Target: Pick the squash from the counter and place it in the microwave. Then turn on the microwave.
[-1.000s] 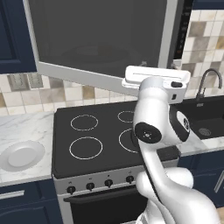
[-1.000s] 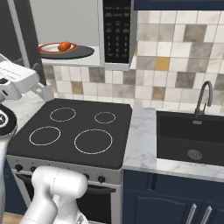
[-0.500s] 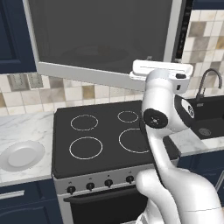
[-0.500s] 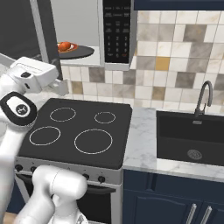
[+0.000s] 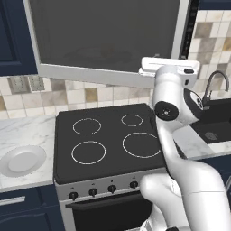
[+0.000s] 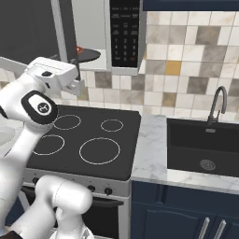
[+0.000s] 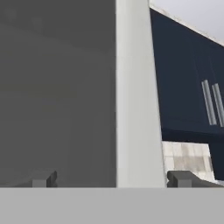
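A: What differs from a moment ago?

B: The microwave (image 5: pixel 108 38) door fills more of the left base view, and the arm has swung right along its lower edge. In the right base view the door now hides the squash.

A: Where is the squash?

B: Inside the microwave, on its dark tray (image 6: pixel 88 55); only a sliver of its plate shows.

A: What do single views give?

B: The plate (image 5: pixel 21 160) on the counter (image 5: pixel 27 135).

A: The gripper (image 7: pixel 111 178)?

B: Spread apart, holding nothing; the door's pale edge stands between the fingertips (image 7: pixel 183 178).

A: Any writing?

B: The keypad's digits; the labels above them are too small to read.
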### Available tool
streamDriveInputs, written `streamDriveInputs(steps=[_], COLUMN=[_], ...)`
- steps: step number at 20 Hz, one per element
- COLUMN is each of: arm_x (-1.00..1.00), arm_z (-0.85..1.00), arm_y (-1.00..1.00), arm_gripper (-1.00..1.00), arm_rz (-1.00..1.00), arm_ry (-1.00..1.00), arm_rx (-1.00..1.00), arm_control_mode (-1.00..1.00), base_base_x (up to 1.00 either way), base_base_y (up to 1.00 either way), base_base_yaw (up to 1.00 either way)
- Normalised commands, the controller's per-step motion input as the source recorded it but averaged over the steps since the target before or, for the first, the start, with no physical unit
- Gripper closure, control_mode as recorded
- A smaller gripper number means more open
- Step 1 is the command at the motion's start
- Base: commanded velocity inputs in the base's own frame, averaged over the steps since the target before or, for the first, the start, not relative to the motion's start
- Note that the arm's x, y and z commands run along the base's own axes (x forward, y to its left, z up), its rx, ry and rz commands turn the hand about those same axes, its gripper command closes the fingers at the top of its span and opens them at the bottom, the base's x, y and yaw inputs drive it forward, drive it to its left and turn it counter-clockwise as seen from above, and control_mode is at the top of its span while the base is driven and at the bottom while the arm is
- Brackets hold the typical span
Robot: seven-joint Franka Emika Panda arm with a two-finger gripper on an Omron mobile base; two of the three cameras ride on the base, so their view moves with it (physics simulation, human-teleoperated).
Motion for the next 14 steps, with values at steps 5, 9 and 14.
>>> streamDriveInputs(steps=[5,9,14], arm_x=[0.43,0.37,0.35], arm_z=[0.00,0.00,0.00], arm_y=[-0.20,-0.23,-0.20], arm_gripper=[-1.00,-1.00,-1.00], arm_rz=[0.03,0.04,0.06], arm_ry=[0.00,0.00,0.00], arm_rx=[0.01,0.02,0.02], arm_control_mode=[-1.00,-1.00,-1.00], base_base_x=[0.00,0.00,0.00], base_base_y=[0.00,0.00,0.00], base_base_yaw=[0.00,0.00,0.00])
